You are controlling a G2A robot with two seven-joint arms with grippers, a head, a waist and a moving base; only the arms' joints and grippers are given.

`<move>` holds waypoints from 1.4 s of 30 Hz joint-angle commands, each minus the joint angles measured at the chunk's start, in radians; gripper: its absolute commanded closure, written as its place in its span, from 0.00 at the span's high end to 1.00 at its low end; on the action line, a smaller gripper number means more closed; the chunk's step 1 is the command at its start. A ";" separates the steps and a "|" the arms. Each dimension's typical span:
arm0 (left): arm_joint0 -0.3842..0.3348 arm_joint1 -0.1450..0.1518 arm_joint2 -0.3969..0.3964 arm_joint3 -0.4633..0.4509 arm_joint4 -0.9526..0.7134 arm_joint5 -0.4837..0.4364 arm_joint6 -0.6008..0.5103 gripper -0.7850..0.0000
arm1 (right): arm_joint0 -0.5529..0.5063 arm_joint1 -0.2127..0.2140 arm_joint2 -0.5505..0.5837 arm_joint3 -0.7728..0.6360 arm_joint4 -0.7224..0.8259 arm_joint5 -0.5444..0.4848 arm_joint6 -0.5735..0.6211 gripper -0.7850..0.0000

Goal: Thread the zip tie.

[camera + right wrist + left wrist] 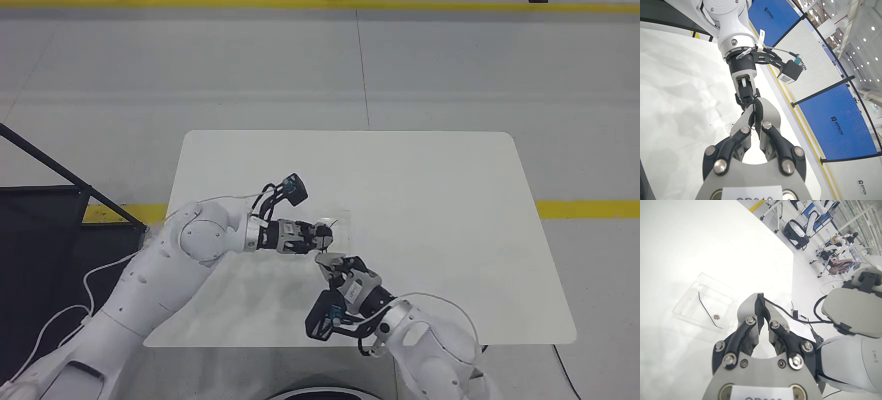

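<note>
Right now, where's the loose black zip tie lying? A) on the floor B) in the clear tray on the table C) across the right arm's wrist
B: in the left wrist view the black zip tie lies in the clear tray, beside a small brown piece.

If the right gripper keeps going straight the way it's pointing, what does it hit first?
The left gripper: its fingertips sit directly ahead of the right gripper, seemingly almost touching it, though the exact gap is hard to judge.
</note>
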 commanded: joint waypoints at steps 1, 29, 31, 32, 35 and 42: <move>0.006 0.002 -0.005 -0.010 0.017 -0.004 0.008 0.00 | 0.000 0.000 0.000 0.000 0.005 0.011 0.003 0.00; 0.028 0.008 -0.014 -0.048 0.051 -0.015 -0.020 0.00 | -0.030 -0.005 0.005 -0.010 0.027 0.254 0.004 0.00; 0.025 0.007 -0.011 -0.049 0.050 -0.017 -0.028 0.00 | -0.033 -0.005 0.004 -0.009 0.023 0.266 0.003 0.00; 0.024 0.007 -0.009 -0.048 0.049 -0.016 -0.031 0.00 | -0.034 -0.005 0.003 -0.009 0.021 0.268 0.003 0.00; 0.021 0.006 -0.005 -0.047 0.047 -0.015 -0.037 0.00 | -0.035 -0.005 0.000 -0.011 0.010 0.280 0.010 0.00; 0.017 0.005 -0.002 -0.050 0.045 -0.016 -0.043 0.00 | -0.029 -0.005 -0.011 -0.008 -0.014 0.259 0.028 0.00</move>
